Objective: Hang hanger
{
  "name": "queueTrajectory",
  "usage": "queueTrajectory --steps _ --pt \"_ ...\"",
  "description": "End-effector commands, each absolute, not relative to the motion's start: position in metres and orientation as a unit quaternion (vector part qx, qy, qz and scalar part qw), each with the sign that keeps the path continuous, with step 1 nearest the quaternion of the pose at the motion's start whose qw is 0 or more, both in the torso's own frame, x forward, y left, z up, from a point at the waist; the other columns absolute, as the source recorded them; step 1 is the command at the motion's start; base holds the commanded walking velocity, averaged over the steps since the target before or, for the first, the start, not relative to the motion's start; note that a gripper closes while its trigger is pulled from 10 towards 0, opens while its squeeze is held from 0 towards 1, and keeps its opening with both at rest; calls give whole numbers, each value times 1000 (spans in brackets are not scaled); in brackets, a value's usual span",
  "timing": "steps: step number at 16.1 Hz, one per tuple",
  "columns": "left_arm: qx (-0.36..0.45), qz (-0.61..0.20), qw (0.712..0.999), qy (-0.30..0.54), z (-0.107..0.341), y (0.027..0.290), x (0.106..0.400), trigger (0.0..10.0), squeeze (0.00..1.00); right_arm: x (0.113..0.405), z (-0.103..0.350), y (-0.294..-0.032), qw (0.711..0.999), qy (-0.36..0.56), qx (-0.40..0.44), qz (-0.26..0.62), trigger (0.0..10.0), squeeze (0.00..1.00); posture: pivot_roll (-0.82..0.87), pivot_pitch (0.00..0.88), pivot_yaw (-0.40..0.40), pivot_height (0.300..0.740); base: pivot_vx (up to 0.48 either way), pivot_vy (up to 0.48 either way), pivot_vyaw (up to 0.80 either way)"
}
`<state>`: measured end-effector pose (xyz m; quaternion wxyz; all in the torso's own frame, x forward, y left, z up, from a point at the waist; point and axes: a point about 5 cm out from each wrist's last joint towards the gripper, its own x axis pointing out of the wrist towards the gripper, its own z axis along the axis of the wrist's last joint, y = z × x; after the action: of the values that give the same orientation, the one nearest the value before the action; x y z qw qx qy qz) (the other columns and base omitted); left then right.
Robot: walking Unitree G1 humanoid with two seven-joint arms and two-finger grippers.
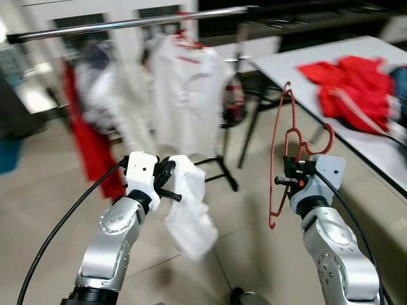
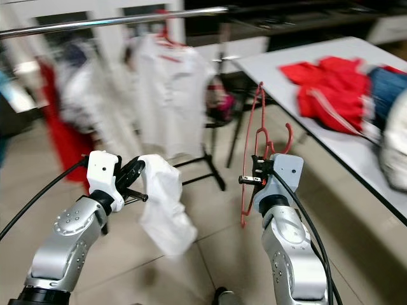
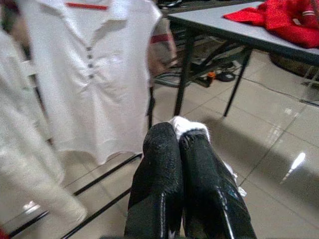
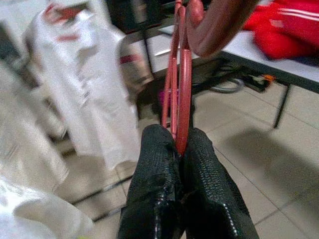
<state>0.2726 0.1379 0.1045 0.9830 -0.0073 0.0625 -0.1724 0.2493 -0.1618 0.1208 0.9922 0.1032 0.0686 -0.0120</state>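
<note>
The head views are smearing with motion, so the far clothes and the rail are reading only as soft shapes, and both arms are cut off at the bottom edge. Nearest, the left gripper (image 1: 170, 190) is pinching a crumpled white garment (image 1: 189, 213) between closed fingers (image 3: 164, 189); most of the cloth is hanging below the gripper, and in the wrist view just a tuft is peeking past the fingertips. The right gripper (image 1: 287, 180) is clamping a red hanger (image 1: 278, 152), its fingers (image 4: 197, 184) pressed together on the thin wire. The hanger is standing almost upright, rising well above the gripper and dropping below it, its hook curling just beside the wrist housing; up close the hook is blurring out at the top of the wrist picture. Beyond the right arm a white table (image 1: 356, 57) is carrying a heap of red clothes (image 1: 353, 89), partly cropped at the edge. Farther back, a white polo shirt (image 1: 187, 95) is hanging from a metal rail (image 1: 127, 24), well apart from the hanger, with a red garment (image 1: 92, 146) hanging further along the rail.
</note>
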Motion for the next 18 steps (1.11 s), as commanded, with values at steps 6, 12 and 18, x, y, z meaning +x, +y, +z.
queueTrajectory --steps 6,12,18 --pt "-52 -148 987 35 108 128 273 10000 0 246 124 -168 990 54 126 -26 10000 0 4 0 62 740 0 0 -800" --pt "-46 -186 980 61 102 127 267 10000 0 247 119 -167 993 85 80 -18 10000 0 2 0 46 740 0 0 -788" --pt "-15 -169 984 49 110 142 266 10000 0 249 127 -155 995 80 60 4 10000 0 55 0 25 740 0 0 -770"
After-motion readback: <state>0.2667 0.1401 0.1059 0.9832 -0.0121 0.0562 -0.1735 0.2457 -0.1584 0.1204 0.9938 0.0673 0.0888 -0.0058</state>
